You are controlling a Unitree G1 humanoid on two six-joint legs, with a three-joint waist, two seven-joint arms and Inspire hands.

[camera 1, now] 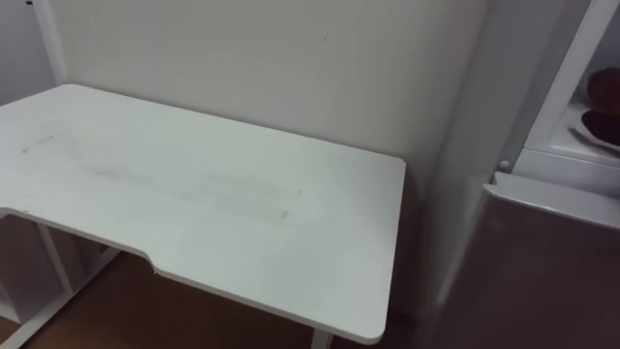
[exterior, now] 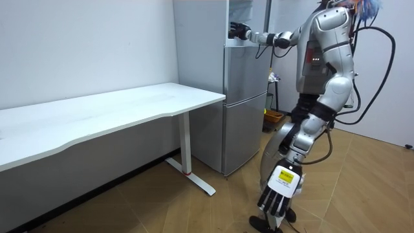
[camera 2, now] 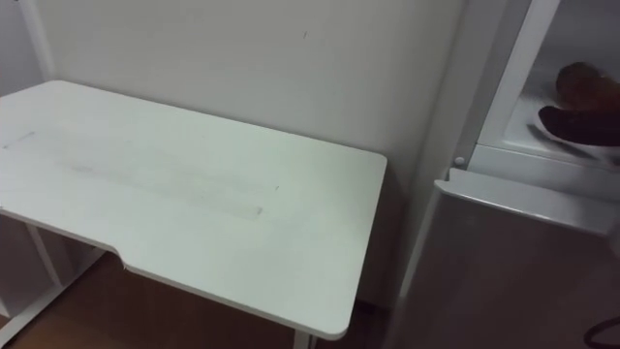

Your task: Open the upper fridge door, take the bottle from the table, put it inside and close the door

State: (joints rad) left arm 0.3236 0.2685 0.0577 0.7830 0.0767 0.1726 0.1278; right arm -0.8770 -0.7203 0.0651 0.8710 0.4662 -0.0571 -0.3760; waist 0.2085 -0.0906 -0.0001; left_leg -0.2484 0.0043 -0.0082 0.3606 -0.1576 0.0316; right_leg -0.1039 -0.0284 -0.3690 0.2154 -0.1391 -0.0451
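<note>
At the right of the room view the robot wears glossy silver-grey shells on its chest, arms and legs, with dark grey joints between them. A few small red lights dot the chest panel, and thick black cables loop from its back at the upper right of the frame. Both hands are black: the left hand (exterior: 277,197), low near the centre, carries a white tag with a yellow mark, and the right hand (exterior: 239,30), top centre, ends a silver forearm.

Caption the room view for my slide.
Standing at the fridge, the robot reaches its right hand into the upper compartment; left hand hangs low.
</note>
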